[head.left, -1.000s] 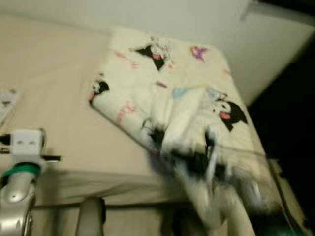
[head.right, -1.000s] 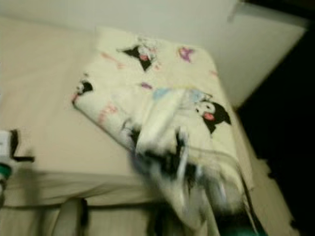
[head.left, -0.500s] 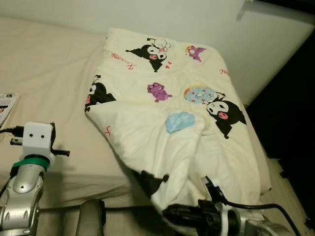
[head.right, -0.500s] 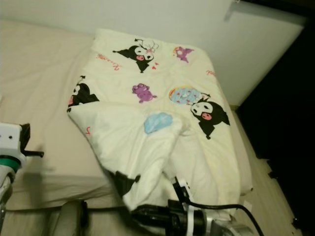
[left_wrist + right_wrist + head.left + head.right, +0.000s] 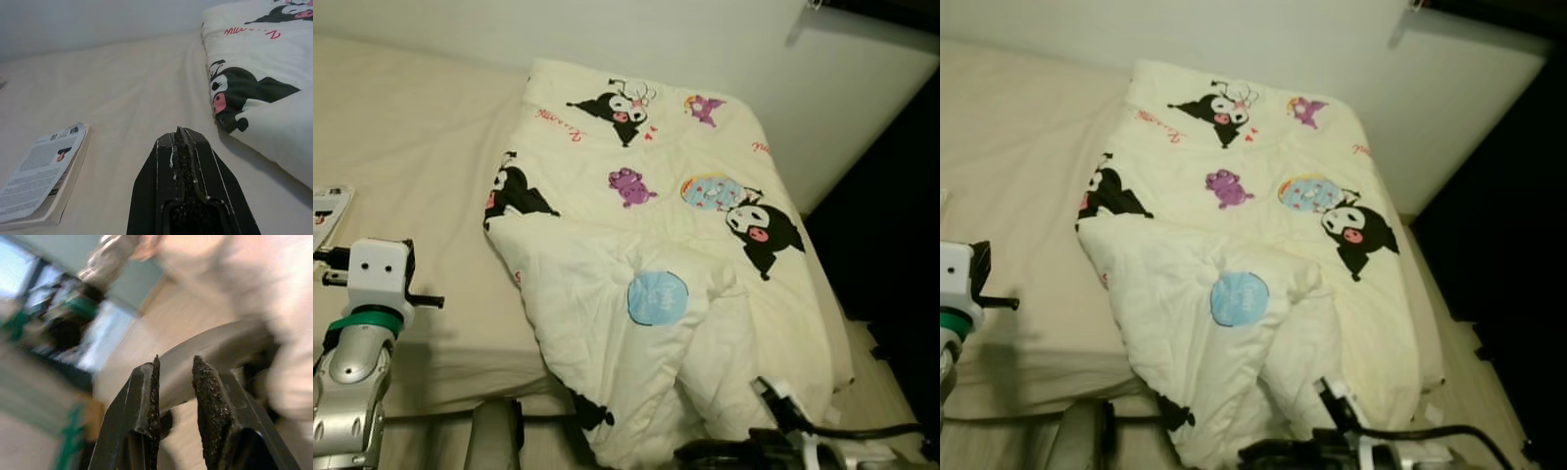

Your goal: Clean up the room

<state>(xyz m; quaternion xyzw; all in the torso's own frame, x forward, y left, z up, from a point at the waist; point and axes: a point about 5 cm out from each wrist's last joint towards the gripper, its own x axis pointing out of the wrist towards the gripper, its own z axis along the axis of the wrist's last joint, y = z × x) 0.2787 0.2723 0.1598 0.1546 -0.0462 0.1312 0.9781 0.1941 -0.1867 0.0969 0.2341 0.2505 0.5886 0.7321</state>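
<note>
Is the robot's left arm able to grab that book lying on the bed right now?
Probably yes. The left gripper, fingers shut, hangs over bare sheet, and the book lies flat beside it with nothing between. The blanket is off on the other side.

Both eye views look down from above the bed's (image 5: 421,176) foot edge, sharing the cartoon-print blanket (image 5: 656,225). The left wrist view skims low over the sheet, close to a book (image 5: 41,171) and the blanket's edge; the right wrist view faces away, blurred.
</note>
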